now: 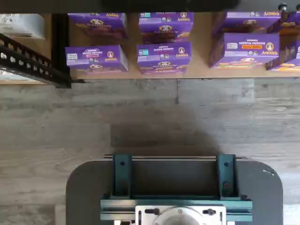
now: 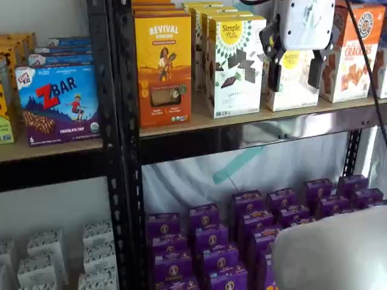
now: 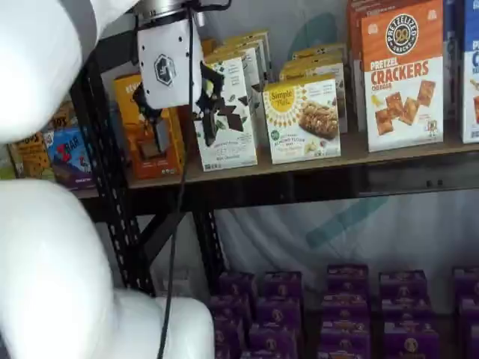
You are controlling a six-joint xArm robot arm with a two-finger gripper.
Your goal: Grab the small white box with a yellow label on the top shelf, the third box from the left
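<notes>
The small white box (image 3: 303, 120) with its yellow round label stands on the top shelf (image 3: 314, 183), between a taller white carton (image 3: 228, 112) with dark chocolate pieces and an orange crackers carton (image 3: 400, 75). In both shelf views my gripper (image 2: 294, 74) hangs in front of the shelf with its white body above and a plain gap between its two black fingers, nothing held. In a shelf view the small white box (image 2: 294, 96) shows through that gap, farther back on the top shelf (image 2: 242, 136). My gripper (image 3: 179, 120) stands out from the cartons. The wrist view shows neither box nor fingers.
An orange Revival carton (image 2: 163, 69) stands at the shelf's left end beside the black rack post (image 2: 118, 145). Several purple boxes (image 2: 242, 235) fill the lower level and show in the wrist view (image 1: 164, 56). A dark mount with teal brackets (image 1: 176, 187) sits over grey flooring.
</notes>
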